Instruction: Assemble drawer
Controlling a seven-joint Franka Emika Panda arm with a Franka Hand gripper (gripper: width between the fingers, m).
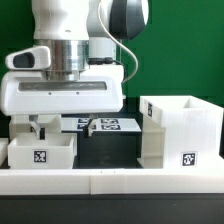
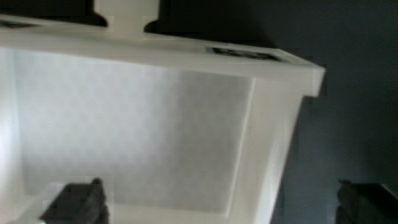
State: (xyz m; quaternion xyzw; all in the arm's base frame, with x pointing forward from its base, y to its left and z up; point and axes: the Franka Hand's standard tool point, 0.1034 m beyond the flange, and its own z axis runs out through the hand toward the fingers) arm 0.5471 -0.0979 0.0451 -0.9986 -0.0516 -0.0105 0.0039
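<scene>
A small white open-top tray (image 1: 40,157) with a black-and-white tag stands at the exterior view's left, behind the front rail. My gripper (image 1: 65,130) hangs just above it, open and empty. In the wrist view the tray (image 2: 143,120) fills most of the picture. One dark finger (image 2: 75,200) is over its inside, the other finger (image 2: 365,196) is outside, and a side wall lies between them. My gripper (image 2: 221,205) touches nothing that I can see. The boxy white housing (image 1: 180,130) stands at the exterior view's right. A second tray is partly in view behind the small one.
The marker board (image 1: 108,125) lies flat on the black table behind the gripper. A long low white rail (image 1: 110,180) runs along the front. A green wall closes the back.
</scene>
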